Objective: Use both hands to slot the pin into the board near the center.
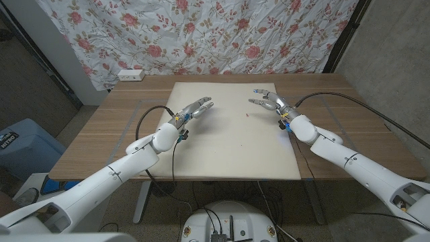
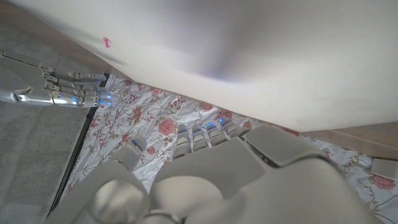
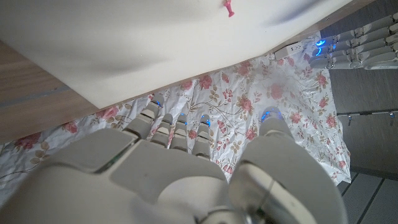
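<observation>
Cream board (image 1: 228, 144): pin (image 1: 247, 114) between hands (nearer right (image 1: 271, 101))

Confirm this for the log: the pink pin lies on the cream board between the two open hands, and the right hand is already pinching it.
Not quite. The pink pin does lie on the cream board between the two open hands, but the right hand is not pinching it: the head view shows bare board between its fingers and the pin. The left hand holds nothing either.
</observation>
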Controlling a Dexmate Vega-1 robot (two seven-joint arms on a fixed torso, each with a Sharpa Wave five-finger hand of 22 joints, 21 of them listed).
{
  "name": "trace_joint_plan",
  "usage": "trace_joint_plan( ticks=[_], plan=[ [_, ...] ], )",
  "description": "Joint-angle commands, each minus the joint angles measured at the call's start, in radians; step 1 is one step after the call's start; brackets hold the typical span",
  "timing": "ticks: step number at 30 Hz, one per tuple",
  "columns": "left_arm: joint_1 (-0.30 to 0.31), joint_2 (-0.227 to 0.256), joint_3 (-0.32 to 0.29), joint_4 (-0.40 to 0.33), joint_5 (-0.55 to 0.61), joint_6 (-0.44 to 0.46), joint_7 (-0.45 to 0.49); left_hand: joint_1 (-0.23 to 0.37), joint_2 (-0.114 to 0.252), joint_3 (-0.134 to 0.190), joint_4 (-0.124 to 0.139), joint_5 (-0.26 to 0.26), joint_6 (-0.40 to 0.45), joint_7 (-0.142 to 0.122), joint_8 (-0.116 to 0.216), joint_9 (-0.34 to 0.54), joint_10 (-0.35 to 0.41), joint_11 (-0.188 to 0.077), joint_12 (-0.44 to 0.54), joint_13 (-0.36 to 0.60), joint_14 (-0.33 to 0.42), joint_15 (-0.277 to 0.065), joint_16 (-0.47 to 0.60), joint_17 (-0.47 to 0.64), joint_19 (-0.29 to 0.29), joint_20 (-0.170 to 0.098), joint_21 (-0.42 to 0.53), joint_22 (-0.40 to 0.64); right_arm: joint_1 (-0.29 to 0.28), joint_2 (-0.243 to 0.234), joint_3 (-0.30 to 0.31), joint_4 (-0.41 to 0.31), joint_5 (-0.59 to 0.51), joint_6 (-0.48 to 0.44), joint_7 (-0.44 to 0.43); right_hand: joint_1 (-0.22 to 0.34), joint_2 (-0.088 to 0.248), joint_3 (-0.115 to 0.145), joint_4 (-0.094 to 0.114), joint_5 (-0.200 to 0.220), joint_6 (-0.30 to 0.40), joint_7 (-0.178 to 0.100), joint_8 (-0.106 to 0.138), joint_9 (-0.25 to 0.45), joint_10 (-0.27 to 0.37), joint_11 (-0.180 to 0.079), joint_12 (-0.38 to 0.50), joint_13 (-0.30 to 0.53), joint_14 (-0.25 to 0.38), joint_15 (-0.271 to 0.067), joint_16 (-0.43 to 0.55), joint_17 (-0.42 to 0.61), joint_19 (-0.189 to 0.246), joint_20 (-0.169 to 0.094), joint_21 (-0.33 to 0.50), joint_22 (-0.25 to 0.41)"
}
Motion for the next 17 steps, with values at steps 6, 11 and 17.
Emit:
trace_joint_plan(
  ticks=[6,11,17],
  plan=[
    [-0.001,-0.051,-0.047,0.122,-0.149,-0.126,0.095,0.014,0.11,0.016,-0.009,0.003,0.007,-0.001,-0.002,0.0,0.008,-0.003,-0.001,0.001,0.005,-0.029,0.003,0.002,0.008,-0.088,0.004,0.001,-0.012,0.025,0.05,0.025,0.09,0.041,-0.002,-0.032,0.02,-0.003,0.017,-0.002,0.013,0.007,-0.001,-0.002,0.03,-0.009,0.003,-0.004,0.019,-0.02,0.008,-0.005,0.018,-0.018,0.001,0.0],
    [0.017,-0.104,-0.071,0.163,-0.201,-0.164,0.163,0.016,0.11,0.022,-0.011,0.003,0.011,0.002,-0.002,0.0,0.01,-0.001,0.0,0.0,0.01,-0.026,0.004,0.002,0.015,-0.085,0.005,0.001,-0.014,0.033,0.054,0.039,0.127,0.054,0.021,-0.058,0.034,-0.008,0.027,-0.006,0.025,0.008,-0.002,-0.003,0.047,-0.003,0.004,-0.005,0.043,-0.025,0.015,-0.007,0.041,-0.019,0.005,0.0],
    [0.02,-0.115,-0.081,0.203,-0.251,-0.214,0.157,0.019,0.109,0.028,-0.014,0.002,0.021,0.008,0.0,0.0,0.015,-0.001,0.001,0.0,0.017,-0.021,0.005,0.002,0.023,-0.08,0.005,0.001,-0.025,0.042,0.062,0.025,0.181,0.025,0.048,-0.089,0.05,-0.013,0.043,-0.007,0.032,0.009,-0.003,-0.002,0.055,0.004,0.003,-0.005,0.051,-0.023,0.017,-0.007,0.049,-0.017,0.005,0.0]
  ],
)
